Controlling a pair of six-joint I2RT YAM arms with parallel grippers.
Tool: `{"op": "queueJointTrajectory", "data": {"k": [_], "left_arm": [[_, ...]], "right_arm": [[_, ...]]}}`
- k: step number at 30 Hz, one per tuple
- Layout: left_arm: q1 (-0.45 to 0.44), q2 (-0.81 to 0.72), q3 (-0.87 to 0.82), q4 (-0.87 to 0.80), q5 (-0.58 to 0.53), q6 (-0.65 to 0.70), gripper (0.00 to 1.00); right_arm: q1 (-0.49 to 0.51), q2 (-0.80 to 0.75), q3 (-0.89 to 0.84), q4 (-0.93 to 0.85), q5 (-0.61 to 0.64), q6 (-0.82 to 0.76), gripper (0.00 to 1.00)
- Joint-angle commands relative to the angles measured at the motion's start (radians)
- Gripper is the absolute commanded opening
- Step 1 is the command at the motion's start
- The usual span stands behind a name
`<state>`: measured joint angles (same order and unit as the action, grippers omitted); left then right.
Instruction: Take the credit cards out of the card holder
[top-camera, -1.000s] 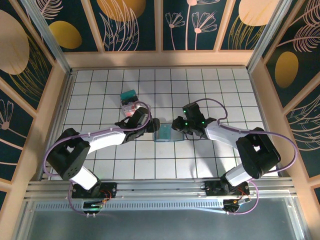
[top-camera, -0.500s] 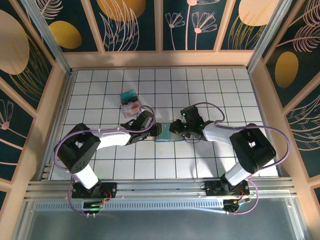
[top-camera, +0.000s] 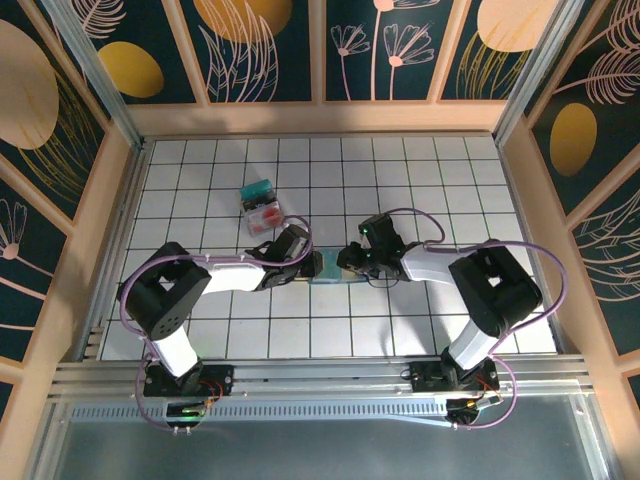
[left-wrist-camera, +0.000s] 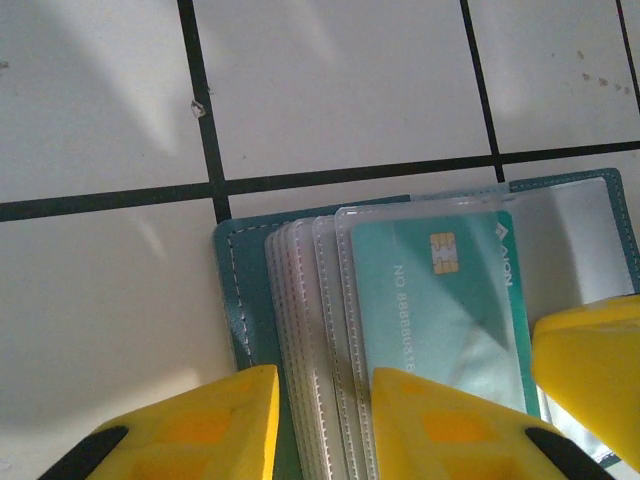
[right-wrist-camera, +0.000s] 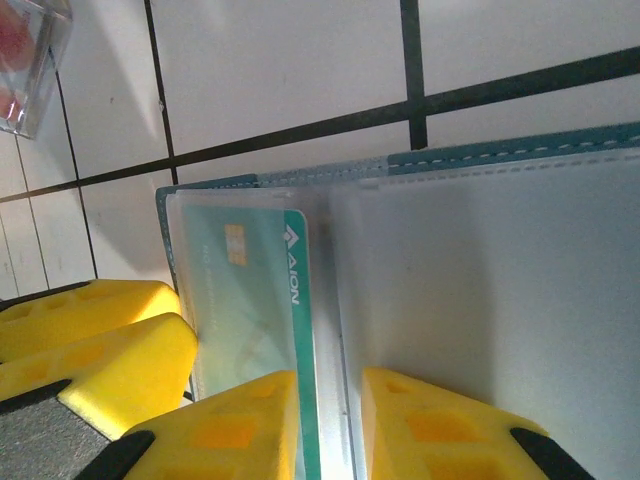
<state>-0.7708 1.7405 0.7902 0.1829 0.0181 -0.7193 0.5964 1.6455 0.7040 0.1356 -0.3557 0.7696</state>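
At the bottom of the top view both arms rise from a rail (top-camera: 320, 377) and bend inward over the tiled floor (top-camera: 420, 180). The left gripper (top-camera: 311, 266) and right gripper (top-camera: 344, 265) meet almost tip to tip just below the middle of the frame. The holder (top-camera: 330, 275) lies open and flat between them.

In the left wrist view the holder sits low in the middle, with a fan of clear pockets (left-wrist-camera: 305, 300) on it. A teal card (left-wrist-camera: 440, 300) with a gold chip sits in the top pocket. The left gripper's yellow fingers (left-wrist-camera: 200, 420) come up from the bottom edge with a narrow gap. One is over the holder's left rim, the other on the card's pocket, and the pocket edges lie in the gap. Whether they nip anything I cannot tell.

In the right wrist view the right gripper's fingers (right-wrist-camera: 230, 420) are also narrow. They stand either side of the teal card's striped edge by the fold, and a grip cannot be told.

Farther up and left in the top view, well apart from the holder, a loose teal card (top-camera: 257, 189) and a clear box with something red in it lie touching
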Motion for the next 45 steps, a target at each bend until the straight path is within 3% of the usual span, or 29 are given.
{"op": "queueJointTrajectory", "data": {"k": [1,25,36,45], "left_arm": [[-0.004,0.019,-0.01,0.006,0.016,-0.014,0.28],[-0.003,0.022,-0.035,0.013,0.028,-0.03,0.22],[-0.003,0.023,-0.038,0.015,0.028,-0.032,0.21],[-0.003,0.029,-0.034,0.001,0.018,-0.044,0.2]], "right_arm": [[0.003,0.019,0.006,0.03,-0.02,0.017,0.24],[0.003,0.034,-0.017,0.123,-0.049,0.087,0.23],[-0.007,0.036,-0.091,0.341,-0.157,0.138,0.21],[-0.038,-0.009,-0.136,0.414,-0.202,0.149,0.15]]}}
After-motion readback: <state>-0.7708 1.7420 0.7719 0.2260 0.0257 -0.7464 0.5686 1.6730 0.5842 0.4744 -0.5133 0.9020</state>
